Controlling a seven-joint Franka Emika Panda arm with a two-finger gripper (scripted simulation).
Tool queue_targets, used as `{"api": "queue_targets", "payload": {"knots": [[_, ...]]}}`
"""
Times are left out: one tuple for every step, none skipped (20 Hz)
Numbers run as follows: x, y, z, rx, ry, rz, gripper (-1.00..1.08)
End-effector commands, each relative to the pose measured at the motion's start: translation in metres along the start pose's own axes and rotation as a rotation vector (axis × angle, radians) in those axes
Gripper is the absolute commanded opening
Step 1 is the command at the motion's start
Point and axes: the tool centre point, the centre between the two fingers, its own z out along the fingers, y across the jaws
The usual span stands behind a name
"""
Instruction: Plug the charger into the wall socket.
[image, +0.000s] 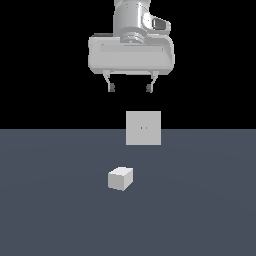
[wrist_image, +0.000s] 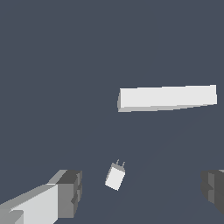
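We hang our gripper (image: 130, 88) wide and empty high above the charger (image: 120, 178) lying mid-floor short of the wall socket (image: 143, 128), risking a skewed grasp misaligning its prongs (wrist_image: 120, 163).

One charger (image: 120, 178): small white-grey block, sits on worktop (image: 50, 210). Two thin prongs on charger, seen in wrist view (wrist_image: 115, 176). One wall socket (image: 143, 128): flat upright square plate, far side of charger. Two tiny dots at socket centre. One tool (image: 130, 88), two fingers (image: 111, 87), both dark-tipped. One arm. One worktop, dark blue-grey. Total loose items: one.
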Motion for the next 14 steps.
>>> {"api": "queue_targets", "payload": {"knots": [[0.000, 0.000, 0.000, 0.000, 0.000, 0.000, 1.00], [0.000, 0.000, 0.000, 0.000, 0.000, 0.000, 1.00], [0.000, 0.000, 0.000, 0.000, 0.001, 0.001, 1.00], [-0.001, 0.000, 0.001, -0.001, 0.002, 0.003, 1.00], [-0.002, 0.000, 0.001, -0.001, 0.004, 0.005, 1.00], [-0.002, 0.000, 0.002, -0.002, 0.006, 0.008, 1.00], [-0.003, 0.000, 0.003, -0.002, 0.008, 0.011, 1.00], [-0.005, 0.000, 0.004, -0.003, 0.011, 0.015, 1.00], [-0.006, 0.000, 0.006, -0.004, 0.014, 0.020, 1.00], [-0.008, 0.000, 0.007, -0.006, 0.018, 0.026, 1.00], [-0.009, 0.000, 0.009, -0.007, 0.022, 0.032, 1.00], [-0.011, 0.000, 0.011, -0.008, 0.027, 0.038, 1.00], [-0.013, 0.000, 0.013, -0.010, 0.032, 0.046, 1.00], [-0.016, 0.000, 0.016, -0.012, 0.038, 0.054, 1.00]]}}
